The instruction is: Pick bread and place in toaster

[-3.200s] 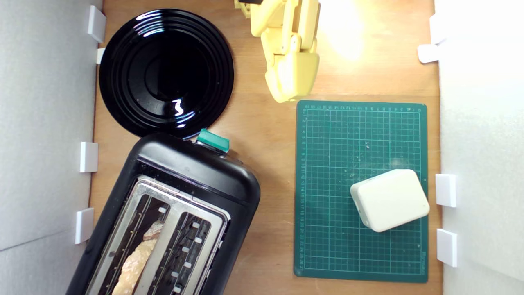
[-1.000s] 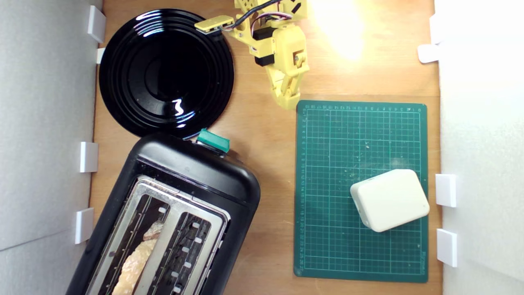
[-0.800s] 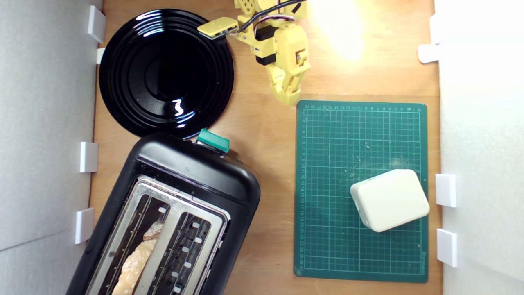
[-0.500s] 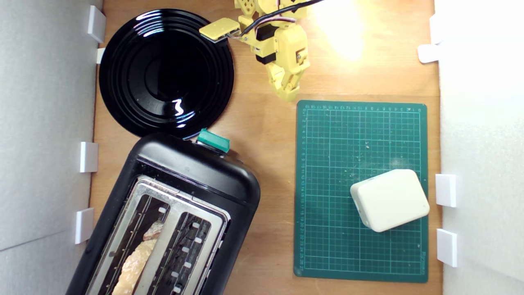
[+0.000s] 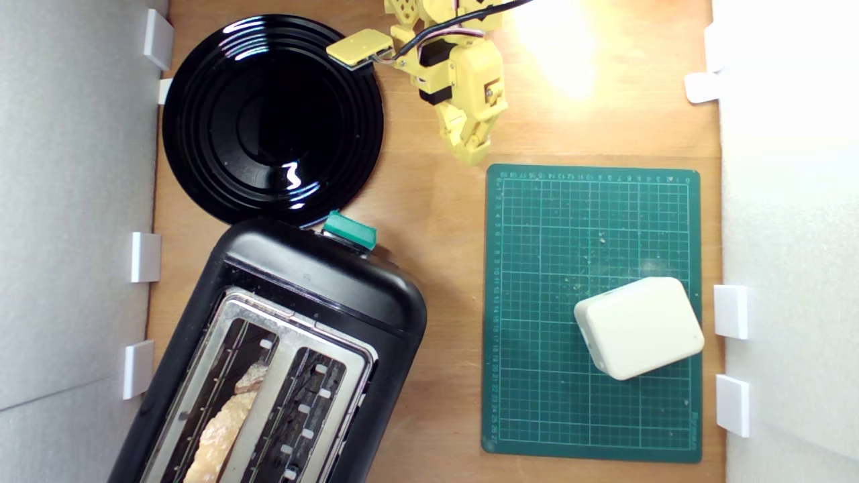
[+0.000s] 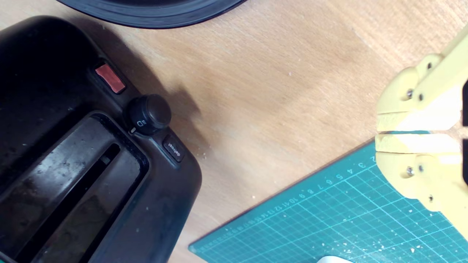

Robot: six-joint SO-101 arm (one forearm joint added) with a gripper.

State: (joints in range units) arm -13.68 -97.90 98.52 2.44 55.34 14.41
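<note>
Flanking toaster (image 5: 268,349): plate (image 5: 272,117), mat (image 5: 590,312).

Bread (image 5: 225,422) in toaster (image 5: 322,282), exterior view's left; plate (image 5: 194,114) beyond it; block (image 5: 637,327) on mat (image 5: 537,268), right; my gripper (image 5: 472,153) between.

Lab-style tabletop: wooden board (image 5: 436,221), white foam walls (image 5: 74,201), cutting mat (image 5: 537,235).

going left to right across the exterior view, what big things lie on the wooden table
black plate and toaster share the exterior view's left, plate above, toaster below with bread in a slot → gripper → green cutting mat → white block on the mat.
</note>
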